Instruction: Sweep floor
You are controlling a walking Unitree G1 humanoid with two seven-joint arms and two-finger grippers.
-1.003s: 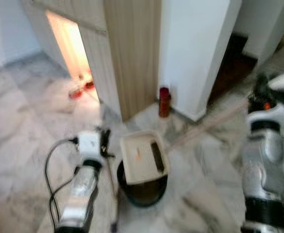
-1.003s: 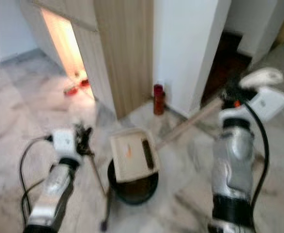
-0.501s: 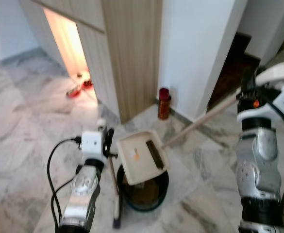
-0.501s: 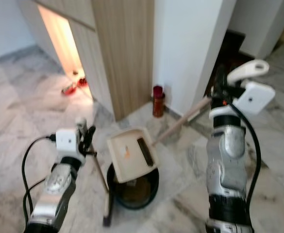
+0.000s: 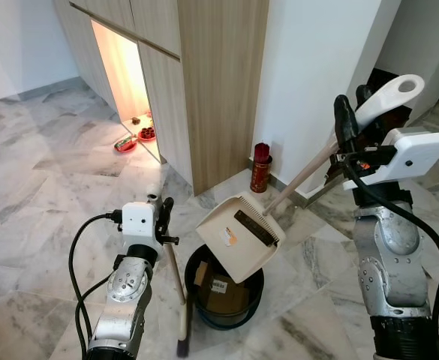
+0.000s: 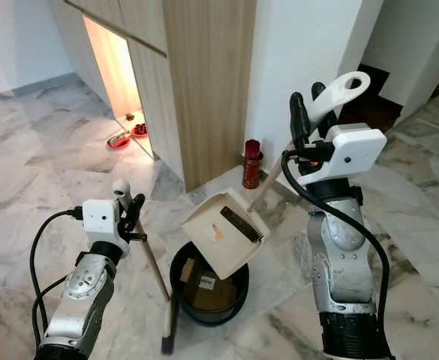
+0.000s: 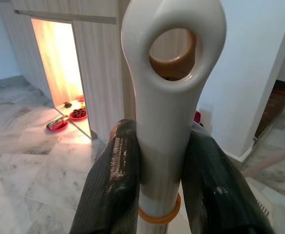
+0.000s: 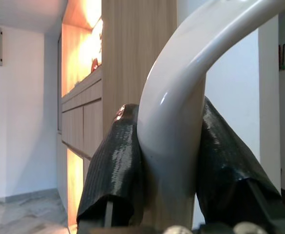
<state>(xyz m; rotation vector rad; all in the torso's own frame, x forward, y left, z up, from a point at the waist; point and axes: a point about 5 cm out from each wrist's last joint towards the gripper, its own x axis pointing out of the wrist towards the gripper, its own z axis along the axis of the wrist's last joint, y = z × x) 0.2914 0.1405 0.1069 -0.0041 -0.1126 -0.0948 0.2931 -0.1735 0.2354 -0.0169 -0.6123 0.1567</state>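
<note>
My right gripper (image 5: 352,112) is shut on the white loop end of the dustpan's long handle (image 8: 181,122), held high at chest height. The cream dustpan (image 5: 238,234) hangs tilted above the black bin (image 5: 223,321), its open mouth pointing down toward the bin. A small orange sticker is stuck on the pan. Cardboard and paper rubbish lie inside the bin. To the left of the bin, my left gripper (image 5: 159,210) is shut on the top of the broom handle (image 7: 166,97). The broom stands nearly upright, its head (image 5: 181,346) on the marble floor beside the bin.
A red bottle (image 5: 260,166) stands against the base of the wooden cabinet (image 5: 219,75) and white wall (image 5: 317,60) just behind the bin. Red bowls (image 5: 136,135) sit in a lit alcove at the back left. A dark doorway (image 5: 384,82) opens at the right. Marble floor stretches left.
My right arm has turned and swung inward, so the dustpan tips more steeply over the bin. The camera has steadied and the blur is gone. The left gripper stays on the broom.
</note>
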